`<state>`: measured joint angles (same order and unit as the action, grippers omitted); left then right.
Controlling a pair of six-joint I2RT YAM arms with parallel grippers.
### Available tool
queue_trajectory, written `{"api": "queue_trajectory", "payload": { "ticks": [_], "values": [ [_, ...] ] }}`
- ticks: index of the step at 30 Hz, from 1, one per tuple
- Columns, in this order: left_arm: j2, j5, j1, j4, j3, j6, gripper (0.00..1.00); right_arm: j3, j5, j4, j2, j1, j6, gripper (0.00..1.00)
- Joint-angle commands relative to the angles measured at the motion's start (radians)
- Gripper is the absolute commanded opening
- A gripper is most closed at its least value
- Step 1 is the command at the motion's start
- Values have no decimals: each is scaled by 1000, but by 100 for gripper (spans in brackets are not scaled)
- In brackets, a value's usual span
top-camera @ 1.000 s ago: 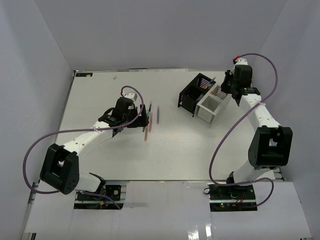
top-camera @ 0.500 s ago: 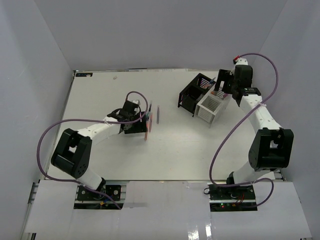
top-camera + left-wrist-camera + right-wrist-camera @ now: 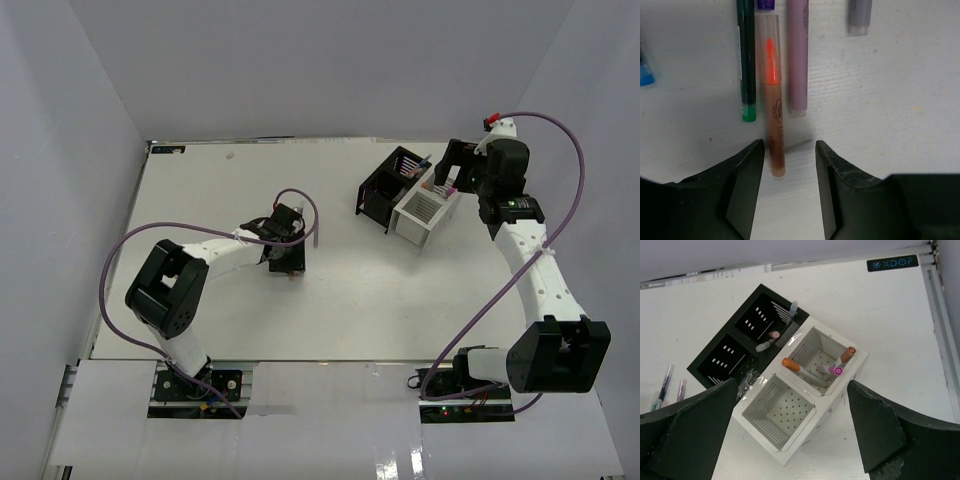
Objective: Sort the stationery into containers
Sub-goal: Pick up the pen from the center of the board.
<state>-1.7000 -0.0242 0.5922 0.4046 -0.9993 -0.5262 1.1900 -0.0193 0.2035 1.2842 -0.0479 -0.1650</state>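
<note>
On the table lies an orange marker (image 3: 774,115) with a clear cap. Its lower end sits between the fingers of my left gripper (image 3: 789,145), nearer the left one, with a gap on both sides. A green pen (image 3: 746,60), a lilac pen (image 3: 798,55) and a grey pen (image 3: 860,15) lie parallel beside it. My right gripper (image 3: 792,384) hangs wide open and holds nothing, above the white container (image 3: 823,424), whose far compartment holds three markers (image 3: 795,366). The black container (image 3: 705,369) stands against it, with pens in its far compartment.
From above, the two containers (image 3: 425,210) stand together at the back right, with my right gripper (image 3: 450,168) over their right end. My left gripper (image 3: 287,262) is low over the loose pens (image 3: 316,233) at mid-table. Walls enclose the table on three sides.
My left arm has swung in and come down over the orange marker, its jaws narrowing. My right gripper has opened wide and drawn back to the right of the white container.
</note>
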Motion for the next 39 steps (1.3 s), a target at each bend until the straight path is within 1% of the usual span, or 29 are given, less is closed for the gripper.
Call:
{"api": "queue_trajectory", "payload": {
  "ticks": [1,4,9,10,11,12,19,22,23,26,27,30,31,32,35,37,38,39],
  "values": [
    [-23,-66,11,39,-44,-21,56,-30,61,-27,-28,2,-24,97],
    [-50,-86,12,54,-55,-24,51,-47,79,-33,-40,2,-28,97],
    [-41,-94,27,66,-55,-23,38,-72,91,-46,-57,2,-27,97],
    [-32,-95,29,68,-52,-23,32,-75,100,-46,-59,2,-28,97],
    [-27,-95,31,69,-44,-24,29,-78,105,-47,-59,2,-28,97],
    [-24,-94,34,71,-39,-26,25,-81,111,-49,-60,2,-30,97],
    [20,-92,37,79,4,-29,9,-90,162,-58,-69,0,-33,97],
    [75,-89,38,94,5,-12,7,-81,224,-62,-74,-9,-36,97],
    [120,-85,38,92,1,-2,7,-78,246,-62,-74,-15,-36,97],
    [189,-82,38,77,-16,69,7,-44,330,-49,-59,-67,-34,98],
    [233,-68,38,63,-24,133,7,-35,379,-39,-45,-84,-34,98],
    [305,16,38,-33,-18,244,6,19,452,-21,-1,-161,-56,98],
    [353,56,38,-62,2,323,6,32,497,-10,15,-206,-70,98],
    [374,134,38,-126,16,365,6,63,515,-6,29,-230,-79,98],
    [456,242,38,-228,63,493,6,115,585,-7,87,-320,-135,98],
    [479,274,40,-251,73,520,6,128,631,-32,119,-378,-172,97],
    [487,288,40,-256,68,570,6,134,640,-59,130,-395,-188,97],
    [487,312,40,-254,62,583,6,147,645,-65,148,-412,-205,96]
  ]
}}
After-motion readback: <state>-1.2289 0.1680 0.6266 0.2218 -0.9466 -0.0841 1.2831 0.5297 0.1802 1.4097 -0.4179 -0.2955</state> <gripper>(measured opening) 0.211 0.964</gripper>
